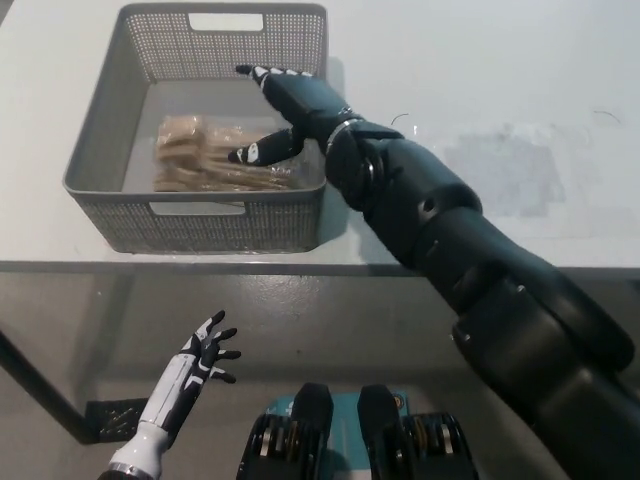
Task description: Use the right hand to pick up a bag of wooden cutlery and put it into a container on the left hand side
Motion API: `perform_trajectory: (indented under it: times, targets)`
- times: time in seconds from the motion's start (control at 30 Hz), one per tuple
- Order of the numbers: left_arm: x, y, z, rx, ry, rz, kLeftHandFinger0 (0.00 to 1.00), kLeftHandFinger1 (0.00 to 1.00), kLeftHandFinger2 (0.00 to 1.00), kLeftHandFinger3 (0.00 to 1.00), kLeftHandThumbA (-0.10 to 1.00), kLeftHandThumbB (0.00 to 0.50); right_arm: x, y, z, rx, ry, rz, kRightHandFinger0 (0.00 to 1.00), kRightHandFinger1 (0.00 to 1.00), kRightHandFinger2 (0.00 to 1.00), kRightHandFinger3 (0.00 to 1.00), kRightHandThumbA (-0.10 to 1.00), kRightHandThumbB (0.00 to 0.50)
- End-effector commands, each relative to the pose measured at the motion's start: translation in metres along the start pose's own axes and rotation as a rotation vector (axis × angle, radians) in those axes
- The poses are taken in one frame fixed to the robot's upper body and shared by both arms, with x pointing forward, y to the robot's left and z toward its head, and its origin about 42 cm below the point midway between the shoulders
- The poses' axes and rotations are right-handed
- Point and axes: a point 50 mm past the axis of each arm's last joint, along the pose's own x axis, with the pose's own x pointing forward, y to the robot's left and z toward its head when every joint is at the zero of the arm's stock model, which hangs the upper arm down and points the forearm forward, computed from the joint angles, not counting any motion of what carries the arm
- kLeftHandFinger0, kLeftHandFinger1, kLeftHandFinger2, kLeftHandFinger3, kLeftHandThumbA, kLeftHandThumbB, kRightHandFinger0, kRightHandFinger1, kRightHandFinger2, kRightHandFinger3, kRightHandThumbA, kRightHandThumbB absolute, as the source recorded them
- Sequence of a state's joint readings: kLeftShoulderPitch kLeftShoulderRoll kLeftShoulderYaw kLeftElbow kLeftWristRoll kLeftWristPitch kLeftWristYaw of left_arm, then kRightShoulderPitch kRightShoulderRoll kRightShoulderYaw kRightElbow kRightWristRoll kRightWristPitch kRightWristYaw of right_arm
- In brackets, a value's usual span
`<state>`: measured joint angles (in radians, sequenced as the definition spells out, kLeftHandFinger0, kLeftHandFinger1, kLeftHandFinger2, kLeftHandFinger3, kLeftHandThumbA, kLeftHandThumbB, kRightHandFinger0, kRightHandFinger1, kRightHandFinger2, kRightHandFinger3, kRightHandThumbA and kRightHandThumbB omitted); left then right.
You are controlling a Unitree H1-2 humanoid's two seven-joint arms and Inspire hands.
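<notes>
A clear bag of wooden cutlery point(205, 156) lies on the floor of the grey mesh container point(88, 150) at the table's left. My black right hand point(283, 112) hangs open over the container's right side, fingers spread, just right of the bag and holding nothing. My white left hand point(200, 358) rests open below the table edge at the lower left.
The white table point(480, 70) stretches to the right of the container, with a faint taped patch point(510, 175) on it. The table's front edge point(200, 264) runs just below the container.
</notes>
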<state>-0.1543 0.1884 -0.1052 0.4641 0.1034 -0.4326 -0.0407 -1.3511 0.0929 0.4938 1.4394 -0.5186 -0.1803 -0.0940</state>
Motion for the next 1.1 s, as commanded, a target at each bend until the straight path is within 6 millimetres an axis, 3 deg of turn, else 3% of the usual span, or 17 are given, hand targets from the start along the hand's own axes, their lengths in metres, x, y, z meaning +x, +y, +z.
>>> perform_trajectory:
  times: [0.0, 0.17, 0.27, 0.3, 0.37, 0.4, 0.53, 0.6, 0.67, 0.8, 0.83, 0.87, 0.97, 1.07]
  targets:
    - [0.006, 0.006, 0.007, 0.036, -0.056, -0.022, 0.58, 0.73, 0.86, 1.0, 1.0, 0.486, 0.009, -0.056, 0.028, 0.01, -0.079, -0.091, 1.0, 1.0, 1.0, 1.0, 1.0, 0.405]
    - [0.005, 0.005, 0.006, 0.047, -0.05, -0.035, 0.57, 0.7, 0.82, 1.0, 1.0, 0.5, 0.008, -0.097, 0.026, 0.112, -0.117, -0.147, 1.0, 1.0, 1.0, 1.0, 0.9, 0.385]
    - [0.007, 0.006, 0.006, 0.047, -0.049, -0.046, 0.56, 0.69, 0.79, 1.0, 1.0, 0.5, 0.002, -0.135, 0.024, 0.142, -0.169, -0.228, 1.0, 1.0, 1.0, 1.0, 0.89, 0.337]
    - [0.007, 0.007, 0.006, 0.063, -0.051, -0.05, 0.55, 0.67, 0.78, 1.0, 1.0, 0.5, -0.003, -0.156, 0.023, 0.167, -0.197, -0.273, 1.0, 1.0, 1.0, 1.0, 0.88, 0.331]
    - [0.008, 0.008, 0.006, 0.07, -0.051, -0.057, 0.55, 0.67, 0.78, 1.0, 1.0, 0.5, -0.01, -0.176, 0.019, 0.186, -0.227, -0.321, 1.0, 1.0, 1.0, 1.0, 0.88, 0.325]
    - [0.008, 0.009, 0.006, 0.07, -0.051, -0.062, 0.55, 0.67, 0.78, 1.0, 1.0, 0.499, -0.022, -0.199, 0.015, 0.214, -0.268, -0.374, 1.0, 1.0, 1.0, 1.0, 0.89, 0.335]
    - [0.01, 0.01, 0.007, 0.068, -0.053, -0.068, 0.53, 0.66, 0.76, 1.0, 1.0, 0.481, -0.067, -0.243, 0.005, 0.206, -0.348, -0.491, 1.0, 1.0, 1.0, 1.0, 0.9, 0.318]
    - [0.01, 0.01, 0.007, 0.072, -0.054, -0.071, 0.52, 0.65, 0.75, 1.0, 1.0, 0.453, -0.099, -0.258, -0.004, 0.202, -0.379, -0.551, 1.0, 1.0, 1.0, 1.0, 0.92, 0.339]
    - [0.015, 0.016, 0.01, 0.082, -0.062, -0.067, 0.52, 0.64, 0.74, 1.0, 1.0, 0.455, -0.134, -0.269, -0.014, 0.206, -0.423, -0.609, 1.0, 1.0, 1.0, 1.0, 0.93, 0.33]
    - [0.017, 0.018, 0.01, 0.081, -0.063, -0.074, 0.52, 0.65, 0.75, 1.0, 1.0, 0.449, -0.187, -0.264, -0.04, 0.225, -0.452, -0.675, 1.0, 1.0, 1.0, 1.0, 0.97, 0.322]
    - [0.018, 0.019, 0.01, 0.079, -0.065, -0.075, 0.51, 0.65, 0.75, 1.0, 1.0, 0.444, -0.214, -0.254, -0.053, 0.286, -0.468, -0.717, 1.0, 1.0, 1.0, 1.0, 0.94, 0.309]
    - [0.018, 0.02, 0.01, 0.083, -0.064, -0.074, 0.5, 0.64, 0.75, 1.0, 1.0, 0.445, -0.226, -0.248, -0.059, 0.319, -0.475, -0.735, 1.0, 1.0, 1.0, 1.0, 0.92, 0.303]
    - [0.018, 0.019, 0.008, 0.08, -0.056, -0.066, 0.5, 0.64, 0.75, 1.0, 1.0, 0.437, -0.256, -0.22, -0.074, 0.407, -0.489, -0.76, 1.0, 1.0, 1.0, 1.0, 0.95, 0.307]
    - [0.016, 0.016, 0.006, 0.064, -0.047, -0.06, 0.5, 0.66, 0.77, 1.0, 1.0, 0.424, -0.282, -0.162, -0.091, 0.462, -0.485, -0.754, 1.0, 1.0, 1.0, 1.0, 0.96, 0.309]
